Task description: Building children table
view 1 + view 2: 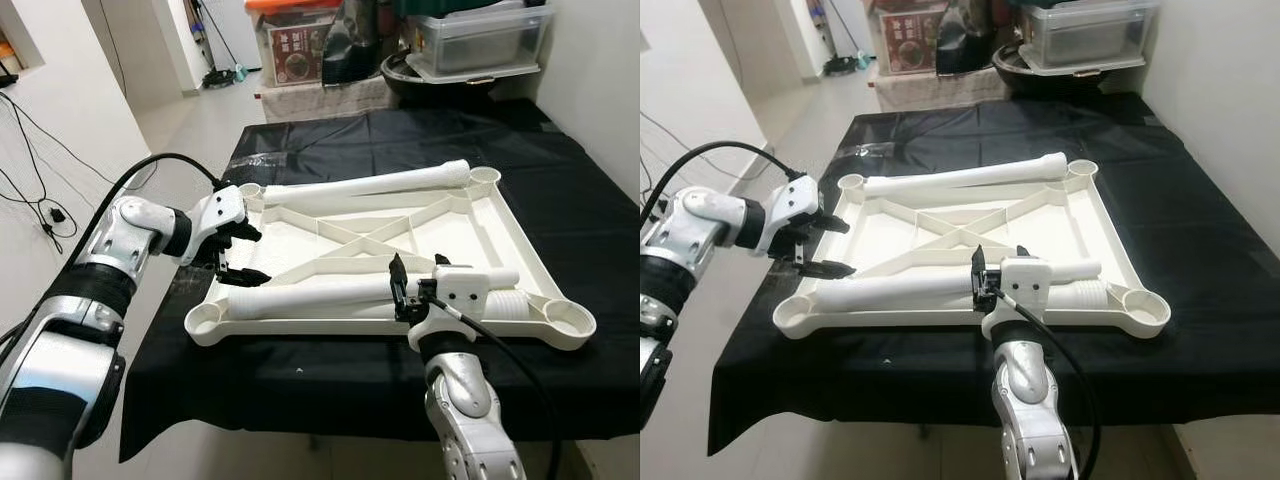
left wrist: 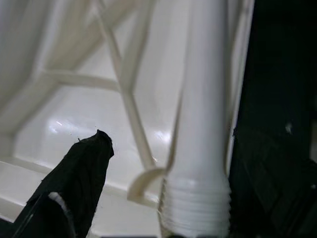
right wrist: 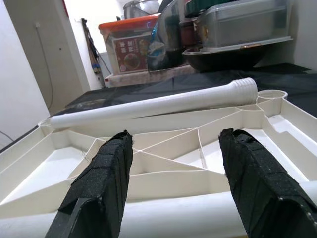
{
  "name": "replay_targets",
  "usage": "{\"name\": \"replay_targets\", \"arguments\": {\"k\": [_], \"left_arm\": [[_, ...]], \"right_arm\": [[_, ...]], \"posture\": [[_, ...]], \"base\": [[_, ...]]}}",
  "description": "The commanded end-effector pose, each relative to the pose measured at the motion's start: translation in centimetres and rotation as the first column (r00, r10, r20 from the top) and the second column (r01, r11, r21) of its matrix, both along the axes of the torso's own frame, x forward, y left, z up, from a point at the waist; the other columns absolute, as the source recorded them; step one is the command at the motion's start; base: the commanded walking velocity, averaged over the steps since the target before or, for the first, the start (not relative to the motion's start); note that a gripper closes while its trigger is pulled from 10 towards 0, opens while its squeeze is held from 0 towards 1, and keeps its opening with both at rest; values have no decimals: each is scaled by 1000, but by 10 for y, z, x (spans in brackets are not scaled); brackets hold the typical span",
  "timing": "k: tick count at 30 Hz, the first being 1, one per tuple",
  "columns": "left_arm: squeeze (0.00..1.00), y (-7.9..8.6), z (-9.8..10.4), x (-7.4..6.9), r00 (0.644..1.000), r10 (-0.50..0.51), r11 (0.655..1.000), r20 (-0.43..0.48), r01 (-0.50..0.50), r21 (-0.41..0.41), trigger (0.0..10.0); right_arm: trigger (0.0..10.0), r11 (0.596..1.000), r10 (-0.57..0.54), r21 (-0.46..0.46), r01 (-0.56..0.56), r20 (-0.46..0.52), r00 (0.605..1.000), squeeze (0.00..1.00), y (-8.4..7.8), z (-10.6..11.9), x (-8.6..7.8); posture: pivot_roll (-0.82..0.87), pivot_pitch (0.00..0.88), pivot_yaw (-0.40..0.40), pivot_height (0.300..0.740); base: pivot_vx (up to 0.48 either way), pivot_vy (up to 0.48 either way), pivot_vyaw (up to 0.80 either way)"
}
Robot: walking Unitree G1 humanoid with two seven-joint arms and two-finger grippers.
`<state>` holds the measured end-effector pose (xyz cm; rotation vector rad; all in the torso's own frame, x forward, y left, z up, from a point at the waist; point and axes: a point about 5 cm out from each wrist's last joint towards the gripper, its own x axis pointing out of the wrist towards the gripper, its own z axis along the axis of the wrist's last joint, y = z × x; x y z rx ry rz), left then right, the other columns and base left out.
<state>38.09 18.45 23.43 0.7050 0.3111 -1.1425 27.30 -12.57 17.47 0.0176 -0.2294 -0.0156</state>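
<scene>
From the left eye view, an upturned white plastic tabletop [image 1: 455, 235] is seen lying on a table [image 1: 590, 200] draped in black cloth, with white legs laid on its ribbed underside: a far leg [image 1: 370, 186] along the back edge and a near leg [image 1: 340, 294] along the front edge, with another beside it. In the right eye view, the left hand [image 1: 818, 247] is found at the threaded end of the near leg, fingers spread and not closed on it, while the right hand [image 1: 997, 275] is poised over the leg toward its narrow end [image 1: 1087, 294], fingers apart. In the left wrist view, threads are seen on the leg [image 2: 203, 124], with one black finger [image 2: 81, 181] beside it. In the right wrist view, both fingers [image 3: 101, 191] are held spread above the near leg [image 3: 198, 215]. The leg is judged light, stiff and smooth, so likely slippery; it is best gripped mid-shaft, clear of the threads.
</scene>
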Motion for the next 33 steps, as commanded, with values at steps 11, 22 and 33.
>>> {"name": "replay_targets", "arguments": {"k": [11,22,33], "left_arm": [[0,2,-10,-4,981,-70,985,-178,96,145,10000],[0,14,-16,-4,988,-40,969,-152,76,237,10000],[0,14,-29,-8,980,-64,955,-187,115,275,10000]], "right_arm": [[10000,1000,-14,-4,14,-34,999,0,-1,-1,-6],[10000,1000,-5,16,6,-40,999,0,1,1,-7],[10000,999,-16,30,16,-8,1000,0,-3,11,-9]], "posture": [[76,177,132,740],[83,194,132,740],[69,205,133,740]], "base": [[0,0,0],[0,0,0],[0,0,0]]}}
